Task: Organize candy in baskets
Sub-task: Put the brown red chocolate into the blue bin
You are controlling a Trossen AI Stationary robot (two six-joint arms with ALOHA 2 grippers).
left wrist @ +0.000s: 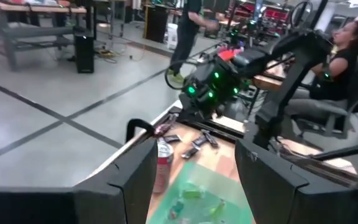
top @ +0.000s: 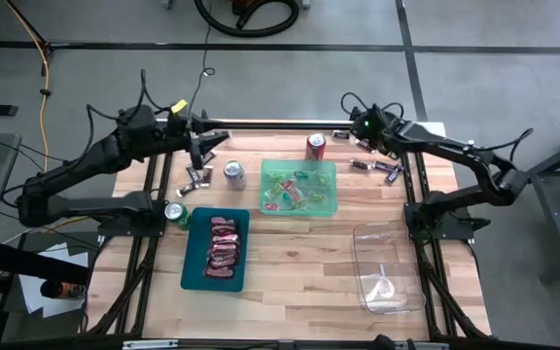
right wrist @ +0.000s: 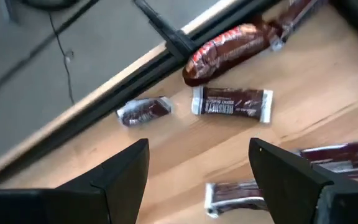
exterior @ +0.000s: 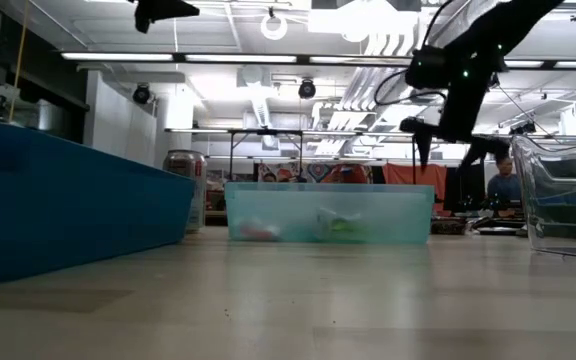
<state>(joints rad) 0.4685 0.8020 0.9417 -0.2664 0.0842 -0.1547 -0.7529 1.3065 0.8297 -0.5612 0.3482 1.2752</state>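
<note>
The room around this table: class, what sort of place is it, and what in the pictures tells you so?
Probably a robotics lab or workshop. Bare concrete floor marked with dark lines surrounds the wooden table, ducts and strip lights run across an open ceiling, and workbenches and a seated person show beyond.

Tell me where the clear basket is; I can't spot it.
In the high view the clear basket sits at the table's near right corner, right of the teal basket and below the green basket.
</note>
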